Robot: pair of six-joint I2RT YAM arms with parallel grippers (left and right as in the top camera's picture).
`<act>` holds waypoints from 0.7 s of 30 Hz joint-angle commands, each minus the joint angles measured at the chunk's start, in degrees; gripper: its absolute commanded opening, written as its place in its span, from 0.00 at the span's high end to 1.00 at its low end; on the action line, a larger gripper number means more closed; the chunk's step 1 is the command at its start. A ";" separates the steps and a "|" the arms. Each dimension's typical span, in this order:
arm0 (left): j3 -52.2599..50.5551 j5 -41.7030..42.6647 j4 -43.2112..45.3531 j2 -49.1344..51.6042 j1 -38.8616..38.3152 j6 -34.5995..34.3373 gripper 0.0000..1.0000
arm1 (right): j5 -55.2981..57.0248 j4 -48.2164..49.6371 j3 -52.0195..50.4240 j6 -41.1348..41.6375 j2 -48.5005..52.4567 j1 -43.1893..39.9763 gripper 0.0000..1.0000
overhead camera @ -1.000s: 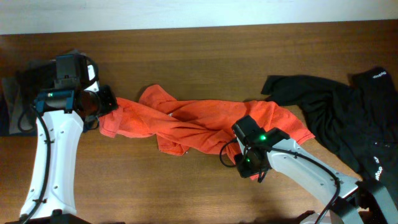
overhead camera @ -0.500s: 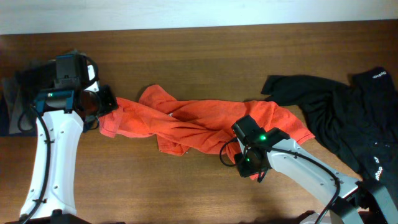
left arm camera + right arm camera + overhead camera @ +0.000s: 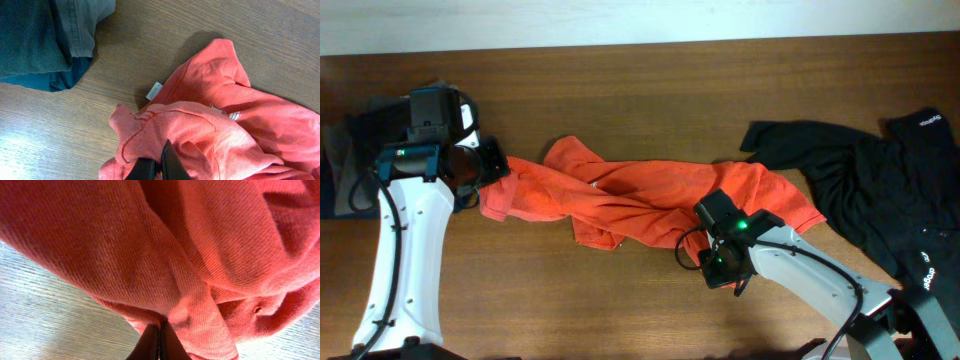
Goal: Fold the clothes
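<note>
Left fingers [image 3: 170,165] and right fingers [image 3: 149,345] pinch orange-red T-shirt [image 3: 650,195].

illegible white marks [image 3: 929,121] on black shirt [image 3: 860,190], unreadable tag [image 3: 154,91] on orange T-shirt [image 3: 240,135]

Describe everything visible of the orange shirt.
The shirt is orange-red, of soft knit-looking fabric, with a small white label and a trace of white print. It lies crumpled and twisted into a long band across the middle of the wooden table, not folded. The left fingers are shut on its bunched end, where a seamed hem shows. The right fingers pinch a fold at its lower edge near the other end.
</note>
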 commanded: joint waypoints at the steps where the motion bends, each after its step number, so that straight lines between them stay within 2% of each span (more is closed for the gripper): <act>1: -0.15 -0.83 0.35 -0.46 0.04 -0.57 1.00 | 1.27 -0.39 1.53 1.18 -0.20 0.22 0.96; 3: 0.17 -0.85 0.59 -0.59 0.04 -0.55 1.00 | 2.58 -3.61 6.56 1.18 -1.68 -0.31 0.96; 8: 3.17 -0.87 0.52 -2.32 0.04 -0.50 1.00 | 10.34 -21.57 35.32 1.07 -6.84 -6.73 0.96; 11: 3.32 -0.87 0.52 -3.98 0.04 -0.50 1.00 | 11.13 -29.11 48.04 -3.13 -7.26 -10.36 0.96; 15: 3.37 -0.87 0.52 -5.27 0.63 -0.48 1.00 | 13.60 -33.77 52.65 -4.28 -7.26 -12.55 0.96; 21: 3.41 -0.81 0.83 -9.49 4.83 -0.55 1.00 | 22.16 -37.35 52.78 -4.26 -7.26 -13.77 0.96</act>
